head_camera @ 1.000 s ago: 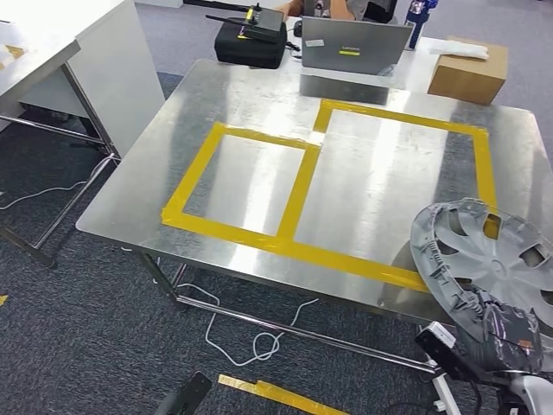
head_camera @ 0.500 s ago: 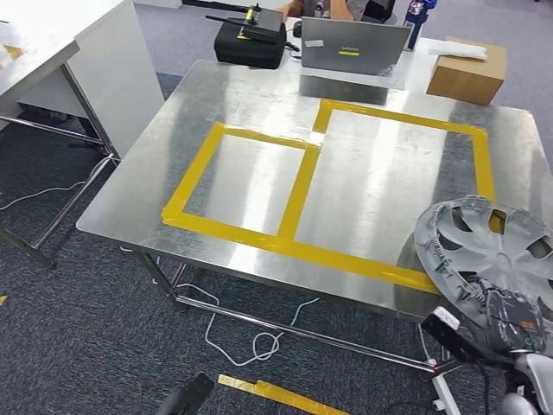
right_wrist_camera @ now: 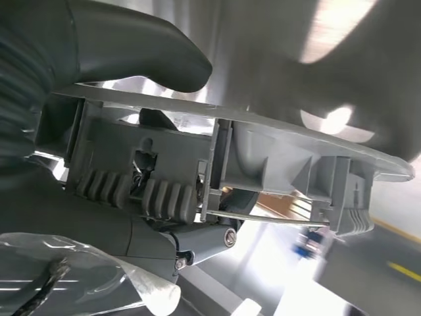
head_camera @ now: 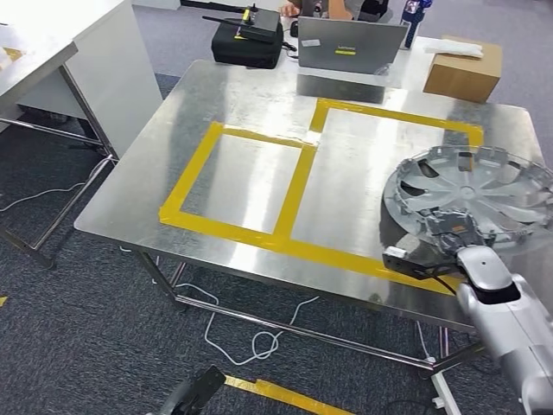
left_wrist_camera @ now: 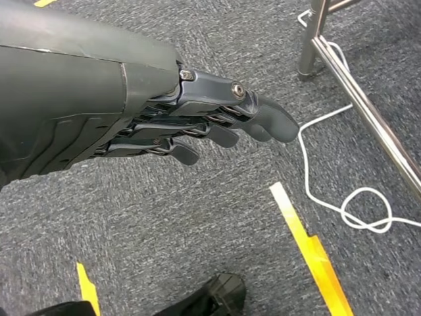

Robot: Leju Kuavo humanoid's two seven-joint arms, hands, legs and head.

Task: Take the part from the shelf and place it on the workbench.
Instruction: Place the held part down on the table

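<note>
The part is a grey plastic wheel cover [head_camera: 479, 186] held nearly level just above the right side of the steel workbench [head_camera: 195, 112], over the larger yellow-taped rectangle [head_camera: 391, 117]. My right hand [head_camera: 450, 232] grips its near rim from the table's front edge. In the right wrist view the thumb [right_wrist_camera: 148, 52] presses on one face of the wheel cover's rim [right_wrist_camera: 278, 158] and the fingers lie under it. My left hand [left_wrist_camera: 213, 125] hangs over the carpet with its fingers stretched out, holding nothing.
At the back of the workbench stand a laptop [head_camera: 342, 43], a black case [head_camera: 248, 39] and a cardboard box [head_camera: 463, 71]. A white table [head_camera: 98, 69] stands at the left. White cable [head_camera: 254, 341] and yellow tape [head_camera: 287, 398] lie on the floor.
My right hand has raised the wheel cover from beside the front right corner up and forward over the bench, tipping it from steeply tilted to nearly flat.
</note>
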